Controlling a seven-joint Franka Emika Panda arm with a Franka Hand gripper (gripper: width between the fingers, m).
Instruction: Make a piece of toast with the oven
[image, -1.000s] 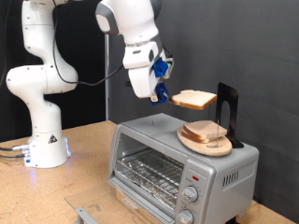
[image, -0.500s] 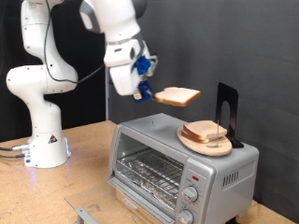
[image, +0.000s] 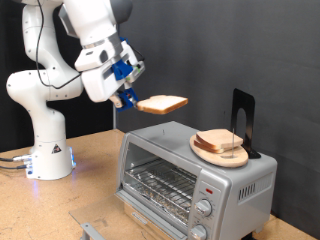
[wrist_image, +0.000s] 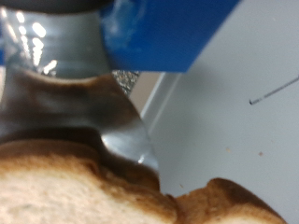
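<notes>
The gripper (image: 131, 101) holds the piece of toast (image: 162, 103) with a metal tool, flat in the air, above the left end of the oven (image: 190, 172). More bread slices (image: 220, 142) lie on a wooden plate (image: 222, 157) on the oven's top, to the right.

The arm (image: 45, 60) is glossy white with rounded, bulbous links and dark seams at the joints. Its base (image: 50, 160) glows faint blue. The gripper (image: 130, 98) carries blue fittings and a shiny metal tool (wrist_image: 56, 121).
</notes>
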